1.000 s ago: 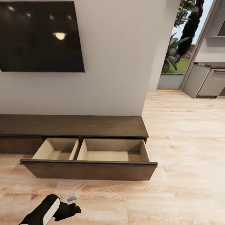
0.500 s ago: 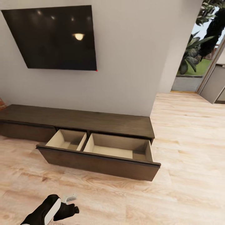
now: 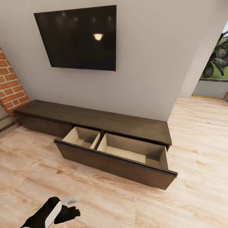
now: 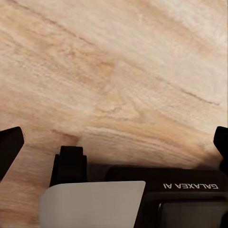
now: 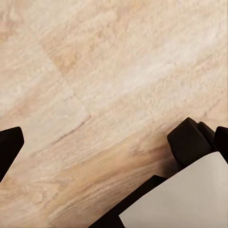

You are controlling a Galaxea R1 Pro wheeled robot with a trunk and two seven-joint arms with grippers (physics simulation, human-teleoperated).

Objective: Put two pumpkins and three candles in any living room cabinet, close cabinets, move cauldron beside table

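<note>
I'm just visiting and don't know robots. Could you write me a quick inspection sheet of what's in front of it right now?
Surface: pale wooden floor, bare where it shows.
Job's things: long dark brown cabinet against the wall; its drawer is pulled open, both beige compartments look empty. Pumpkins, candles, cauldron: nothing seen.
Clutter: nothing seen.
Hands: left hand low over the floor, holding nothing; both wrist views show fingers wide apart over bare floor.
Cables: nothing seen.
Surroundings: dark television on a grey wall, brick wall at left, plants through an opening at right.
</note>
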